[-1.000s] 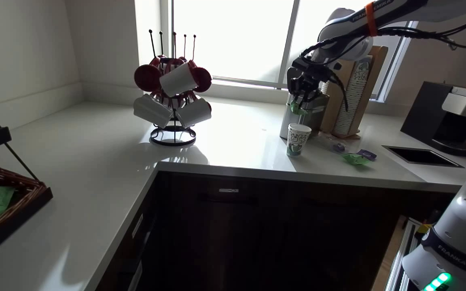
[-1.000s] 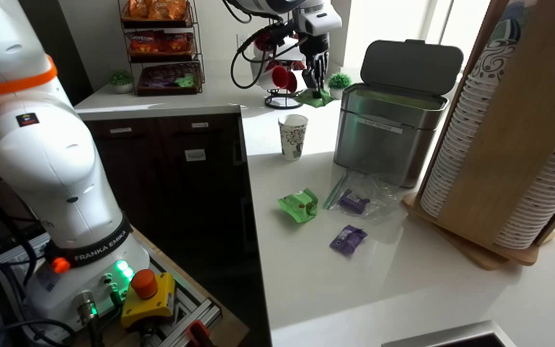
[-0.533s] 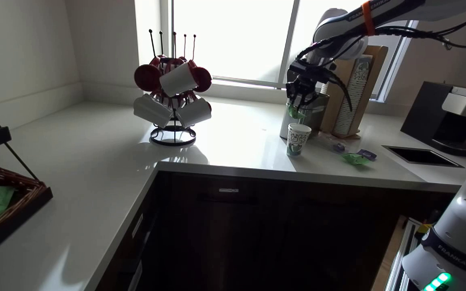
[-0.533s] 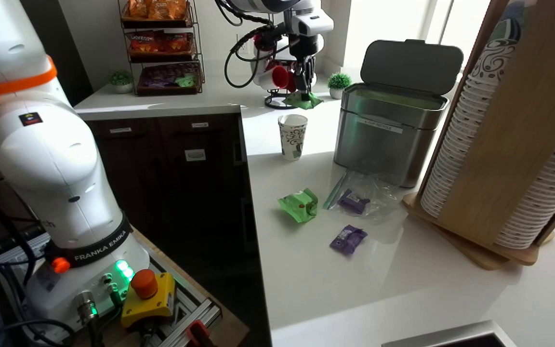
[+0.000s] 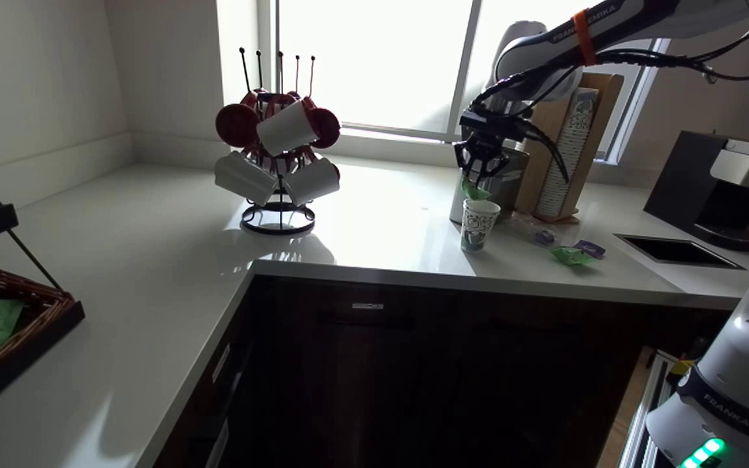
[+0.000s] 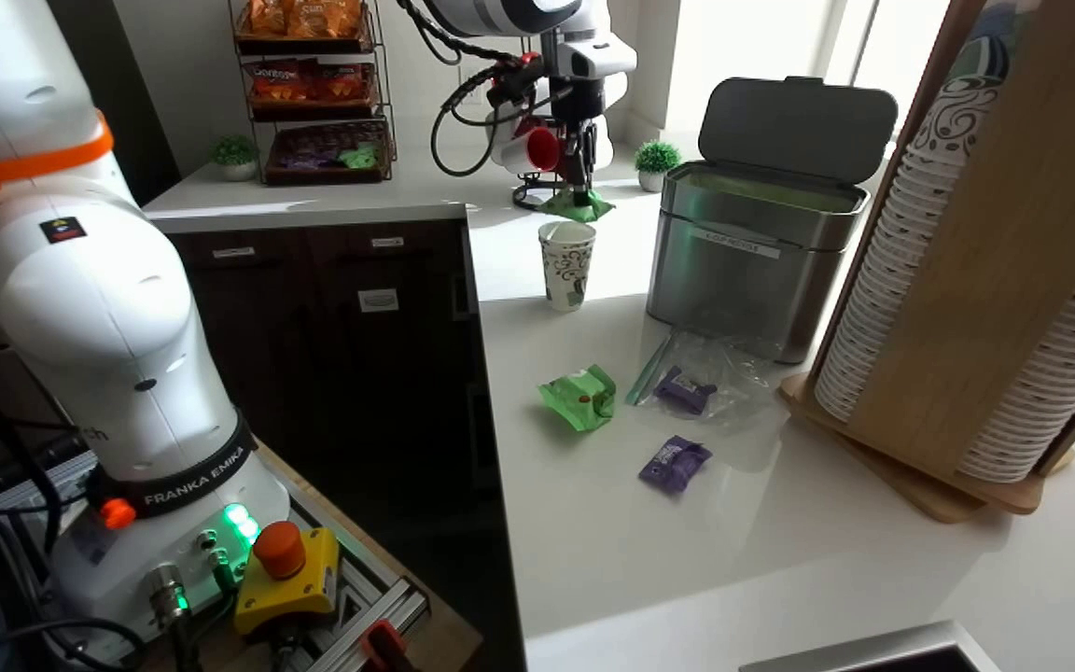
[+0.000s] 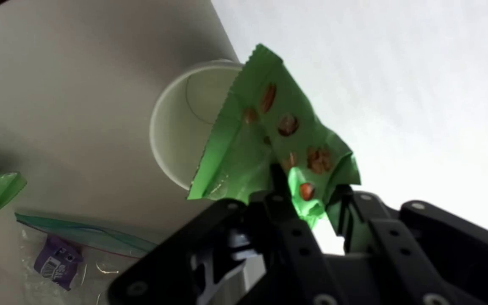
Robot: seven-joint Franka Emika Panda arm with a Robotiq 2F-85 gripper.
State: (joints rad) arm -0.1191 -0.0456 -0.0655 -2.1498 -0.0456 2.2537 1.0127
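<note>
Jaws are clamped on a crinkly green packet (image 7: 273, 140), with most of it sticking out past the tips. The thing to watch is how that sits against the paper cup (image 6: 565, 271): the packet's above the rim but covers only one side of the mouth in the wrist view, so a good bit of the cup's inside is showing. Its crimped edge runs slantwise across the mouth. Too crumpled for me to call a long axis, tbh, though in an exterior view it spreads wider than it hangs. Can't tell if it touches the rim.

Compared with a moment ago, the packet is lower and closer to the cup in both exterior views; the cup hasn't budged.

Also around the cup, on the same surface (image 6: 584, 532): a steel bin (image 6: 738, 289) near it with its lid (image 6: 799, 126) up, a second green packet (image 6: 581, 399), a clear zip bag (image 6: 738, 383) with a purple packet (image 6: 684, 390) in it, and a loose purple packet (image 6: 676, 465) farthest from the cup of that bunch.
</note>
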